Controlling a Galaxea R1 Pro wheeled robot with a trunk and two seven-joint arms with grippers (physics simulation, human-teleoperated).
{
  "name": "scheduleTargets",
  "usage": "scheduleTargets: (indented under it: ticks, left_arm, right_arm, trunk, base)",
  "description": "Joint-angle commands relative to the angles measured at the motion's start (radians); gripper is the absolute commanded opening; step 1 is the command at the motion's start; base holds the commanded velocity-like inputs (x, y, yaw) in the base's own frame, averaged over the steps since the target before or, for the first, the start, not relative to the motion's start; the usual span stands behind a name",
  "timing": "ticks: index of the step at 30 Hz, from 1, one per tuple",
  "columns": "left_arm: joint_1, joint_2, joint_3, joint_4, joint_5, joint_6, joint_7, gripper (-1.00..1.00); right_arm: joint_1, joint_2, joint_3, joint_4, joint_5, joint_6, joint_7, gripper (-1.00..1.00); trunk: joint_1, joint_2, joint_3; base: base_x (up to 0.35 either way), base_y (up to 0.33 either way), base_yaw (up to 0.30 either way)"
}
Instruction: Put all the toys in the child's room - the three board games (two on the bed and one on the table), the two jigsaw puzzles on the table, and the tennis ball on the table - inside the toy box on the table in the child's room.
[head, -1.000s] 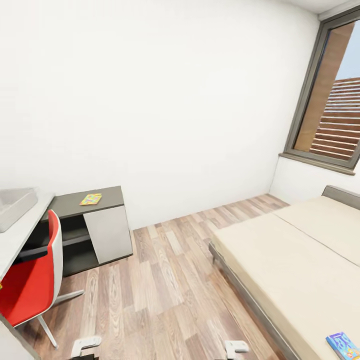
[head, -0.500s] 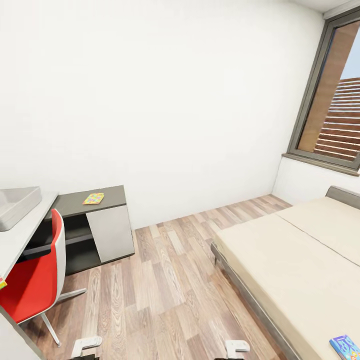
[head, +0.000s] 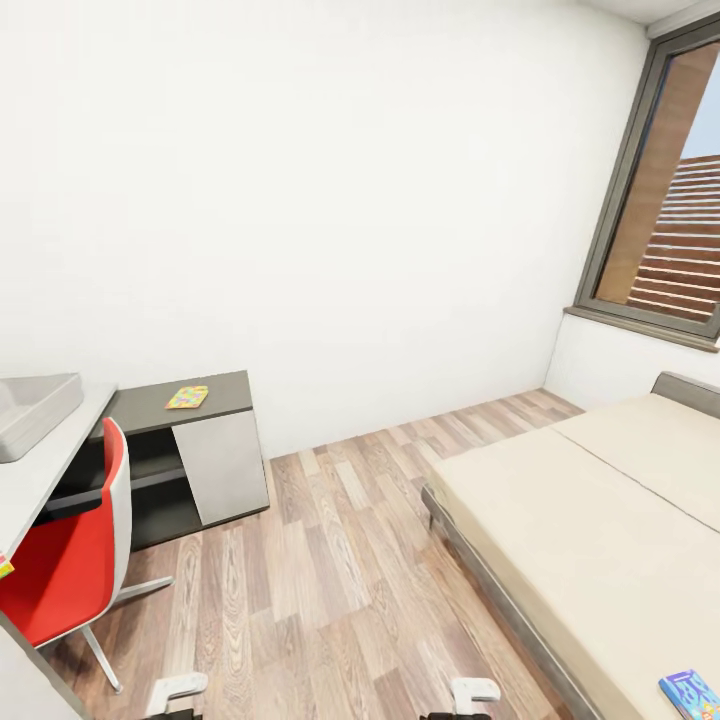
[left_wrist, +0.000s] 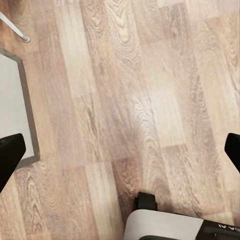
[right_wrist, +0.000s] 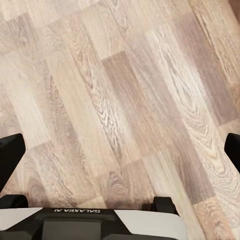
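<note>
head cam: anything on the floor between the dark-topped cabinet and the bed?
Nothing. In the head view the stretch between the cabinet and the bed is bare wood-plank floor. The red chair stands on the cabinet's other side, by the table.

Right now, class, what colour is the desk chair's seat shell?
Red, with a white outer edge on the chair; the head view shows it best.

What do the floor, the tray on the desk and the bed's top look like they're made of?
The floor looks like wood planks, matt, with grain and knots showing. The tray seems pale grey plastic, smooth and slightly see-through, though the render leaves that open. The bed has a plain beige top, probably fabric over a mattress, with one seam across it.
</note>
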Motion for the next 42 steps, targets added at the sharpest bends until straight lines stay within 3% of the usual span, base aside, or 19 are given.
scheduleTargets:
  ticks: [1,10,26,34,42]
  left_arm:
    - [0.000,-0.002,0.006,-0.002,0.006,0.005,0.000,1.00]
    - [0.002,-0.007,0.006,-0.002,0.005,0.004,-0.001,1.00]
    - [0.006,-0.008,0.005,-0.002,0.003,0.004,-0.003,1.00]
    - [0.008,-0.009,0.003,-0.002,-0.001,-0.055,-0.003,1.00]
    - [0.008,-0.008,0.003,-0.002,0.000,-0.069,-0.002,1.00]
  right_arm:
    - [-0.001,0.001,0.000,-0.002,-0.001,0.007,-0.003,1.00]
    - [0.000,0.002,0.001,-0.003,-0.001,0.004,-0.003,1.00]
    - [0.000,0.002,0.001,-0.003,-0.001,0.008,-0.004,1.00]
    - [0.000,0.002,0.000,-0.003,-0.001,0.008,-0.004,1.00]
    - [0.000,0.002,0.002,-0.003,-0.001,0.007,-0.004,1.00]
  trunk:
    - [0.001,-0.002,-0.002]
    - [0.001,-0.002,-0.001]
    - [0.001,-0.002,0.012]
    - [0.001,-0.002,0.018]
    - [0.001,-0.002,0.022]
  base:
    - [0.000,0.000,0.000]
    - [0.000,0.000,-0.058]
    - [0.000,0.000,-0.231]
    - [0.000,0.000,-0.251]
    - [0.059,0.000,-0.232]
